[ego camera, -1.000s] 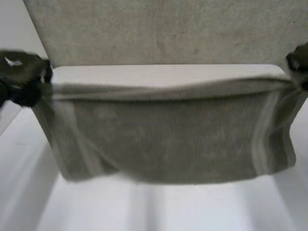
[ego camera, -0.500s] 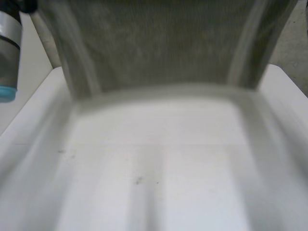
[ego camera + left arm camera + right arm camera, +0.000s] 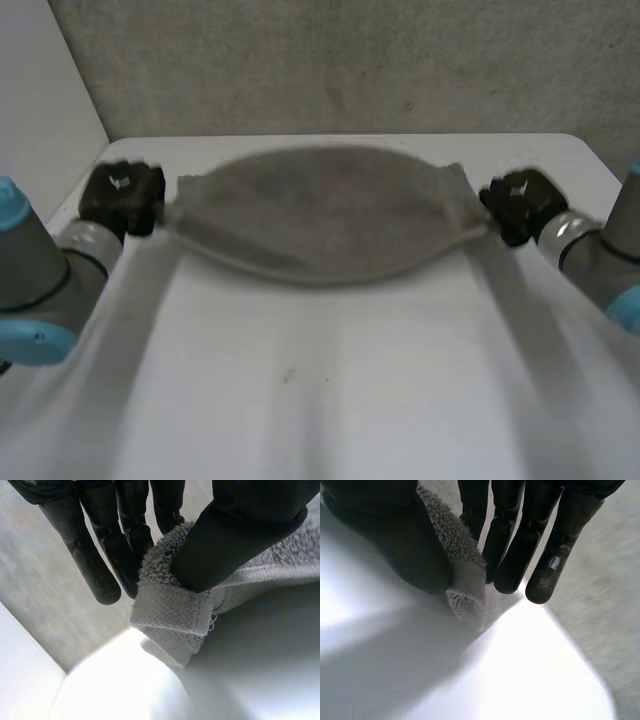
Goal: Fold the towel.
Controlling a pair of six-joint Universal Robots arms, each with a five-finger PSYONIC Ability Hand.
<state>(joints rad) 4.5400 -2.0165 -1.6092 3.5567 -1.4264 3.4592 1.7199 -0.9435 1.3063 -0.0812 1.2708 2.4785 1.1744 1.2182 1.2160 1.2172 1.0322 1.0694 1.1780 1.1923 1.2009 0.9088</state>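
We've got the white bench (image 3: 330, 400) under everything. The grey towel (image 3: 320, 215) is stretched sideways across its far end, pulled out between both hands, so it bulges in the middle and narrows at each end. We can't tell if its belly touches the bench. The left arm (image 3: 40, 280) comes in low on one side, the right arm (image 3: 600, 260) on the other. Left hand (image 3: 120, 195): thumb pressed against the fingers, with the towel's hemmed corner pinched in between. Right hand (image 3: 520, 205): same deal, thumb and fingers clamped on the opposite corner, close over the bench.
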